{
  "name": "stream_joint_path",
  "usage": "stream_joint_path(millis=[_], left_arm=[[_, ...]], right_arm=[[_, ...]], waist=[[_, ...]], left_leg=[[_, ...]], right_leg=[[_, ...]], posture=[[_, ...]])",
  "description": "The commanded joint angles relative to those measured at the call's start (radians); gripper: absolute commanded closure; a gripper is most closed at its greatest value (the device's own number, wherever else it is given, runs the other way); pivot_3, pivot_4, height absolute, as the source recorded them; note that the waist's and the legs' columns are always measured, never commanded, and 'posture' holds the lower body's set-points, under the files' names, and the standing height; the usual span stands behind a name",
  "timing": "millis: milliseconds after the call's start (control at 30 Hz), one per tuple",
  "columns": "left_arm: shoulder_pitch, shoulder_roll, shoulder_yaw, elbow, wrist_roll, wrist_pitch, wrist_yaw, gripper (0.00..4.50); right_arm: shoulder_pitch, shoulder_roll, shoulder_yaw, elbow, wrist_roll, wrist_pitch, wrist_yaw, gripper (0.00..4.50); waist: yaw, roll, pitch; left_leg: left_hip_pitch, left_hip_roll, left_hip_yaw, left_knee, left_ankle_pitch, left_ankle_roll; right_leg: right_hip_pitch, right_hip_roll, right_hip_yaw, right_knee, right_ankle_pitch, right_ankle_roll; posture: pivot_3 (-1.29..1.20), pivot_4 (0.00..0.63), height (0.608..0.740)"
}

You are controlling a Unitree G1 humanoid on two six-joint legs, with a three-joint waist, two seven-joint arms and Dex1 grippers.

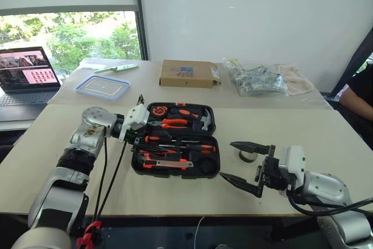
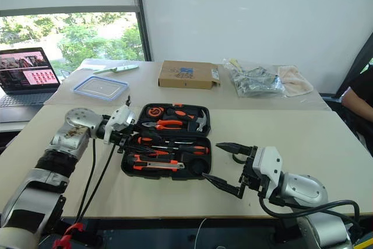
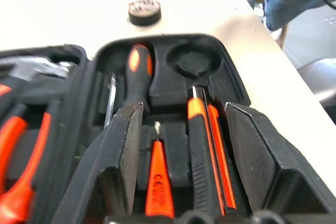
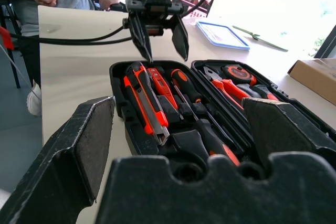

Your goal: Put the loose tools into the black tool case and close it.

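- Laptop (image 1: pixel 26 74) sits open at the far left edge, on a lower surface beside the tabletop (image 1: pixel 326 138)
- Clear blue-rimmed container (image 1: pixel 103 86) lies flat on the far table, towards its left end
- Left gripper (image 4: pixel 160 38) hangs over the left end of the case's near half, fingers parted with nothing between them
- Black case (image 1: pixel 176 138) lies open near the middle of the tabletop, lid laid flat towards the far edge
- Near half of the case holds the knife (image 4: pixel 144 100), the slim orange screwdriver (image 4: pixel 160 87) and two black-and-orange screwdrivers (image 4: pixel 184 85), all lying in slots
- A round slot (image 3: pixel 190 62) at the right end of that half stands empty
- Lid half holds pliers (image 1: pixel 173 123), tape measure (image 1: pixel 158 110) and hammer (image 1: pixel 201 118)
- Cardboard box (image 1: pixel 187 73) lies on the far table behind the case
- Tape roll (image 1: pixel 247 155) lies loose on the tabletop just right of the case, apart from it
- Right gripper (image 1: pixel 245 166) is spread wide and holds nothing, pointing at the case's right end with the tape roll near its far finger
- Plastic bag (image 1: pixel 256 80) lies towards the far right
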Motion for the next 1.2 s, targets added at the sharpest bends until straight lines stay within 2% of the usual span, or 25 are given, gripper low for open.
stream_joint_path(millis=[33,100,133,167,233,267,467,733,867,1133,1200], left_arm=[[0.033,0.019,0.008,-0.022,0.009,-0.066,-0.002,2.22],[0.064,0.006,-0.004,-0.009,0.045,-0.104,0.011,2.67],[0.071,0.001,-0.005,-0.004,0.056,-0.11,0.014,3.2],[0.077,-0.007,-0.005,0.001,0.068,-0.116,0.027,3.45],[0.082,-0.017,-0.003,0.004,0.078,-0.111,0.035,4.24],[0.086,-0.021,-0.005,0.004,0.085,-0.117,0.036,4.46],[0.091,-0.045,-0.022,0.021,0.154,-0.141,0.091,4.46],[0.11,-0.06,-0.033,0.008,0.173,-0.147,0.095,4.46],[0.13,-0.048,-0.07,0.011,0.256,-0.216,0.152,4.46],[0.24,-0.032,-0.108,-0.158,0.345,-0.215,0.267,4.46],[0.252,-0.043,-0.082,-0.186,0.341,-0.196,0.327,4.46]], right_arm=[[-0.017,0.008,0.004,-0.007,0.004,-0.005,0.001,0.0],[-0.018,0.009,0.007,-0.007,0.004,-0.005,0.0,0.0],[-0.02,0.009,0.008,-0.006,0.004,-0.005,-0.001,0.0],[-0.02,0.009,0.009,-0.006,0.004,-0.005,-0.002,0.0],[-0.019,0.009,0.009,-0.006,0.005,-0.006,-0.003,0.0],[-0.018,0.008,0.008,-0.007,0.005,-0.006,-0.004,0.0],[-0.011,0.009,0.011,-0.013,0.006,-0.004,-0.01,0.0],[-0.005,0.008,0.009,-0.017,0.006,-0.004,-0.016,0.0],[-0.003,0.011,0.012,-0.018,0.003,-0.007,-0.021,0.0],[0.001,0.023,0.014,-0.02,-0.007,-0.012,-0.031,0.0],[0.003,0.025,0.012,-0.021,-0.008,-0.013,-0.03,0.0]], waist=[[0.0,0.0,0.0],[-0.001,0.0,0.0],[0.0,0.0,0.0],[0.001,0.0,0.0],[0.003,0.0,0.0],[0.003,0.0,0.0],[0.001,0.0,0.0],[0.001,0.0,0.0],[0.001,0.0,0.0],[0.002,0.001,-0.001],[0.001,0.001,-0.001]], left_leg=[[0.0,0.0,0.0,0.0,0.0,0.0],[0.0,0.0,0.0,0.0,0.0,0.0],[0.0,0.0,0.0,0.0,0.0,0.0],[0.0,0.0,0.0,0.0,0.0,0.0],[0.0,0.0,0.0,0.001,0.0,0.0],[-0.001,0.0,0.0,0.001,0.0,0.0],[0.0,0.0,0.0,0.001,0.0,0.0],[0.0,0.0,0.0,0.001,0.0,0.0],[0.0,0.0,0.0,0.001,0.0,0.0],[0.004,0.0,0.0,0.0,0.0,0.0],[0.006,0.0,0.0,0.0,0.0,0.001]], right_leg=[[0.0,0.0,0.0,0.0,0.0,0.0],[0.0,0.0,0.0,0.0,0.0,0.0],[0.0,0.0,0.0,0.0,0.0,0.0],[0.0,0.0,0.0,0.0,0.0,0.0],[0.0,0.0,0.0,0.0,0.0,0.0],[0.0,0.0,0.0,0.0,0.0,0.0],[0.0,0.0,0.0,0.0,0.0,0.001],[0.0,0.0,0.0,0.0,0.0,0.001],[0.0,0.0,0.0,0.0,0.0,0.001],[0.004,-0.001,0.0,0.0,0.0,0.001],[0.005,-0.001,0.0,-0.001,0.0,0.001]], posture=[[0.0,0.15,0.74],[0.0,0.15,0.74],[0.0,0.15,0.74],[0.0,0.15,0.74],[0.0,0.15,0.74],[0.0,0.15,0.74],[0.0,0.15,0.74],[0.0,0.15,0.74],[0.0,0.15,0.74],[0.0,0.15,0.74],[0.0,0.15,0.74]])
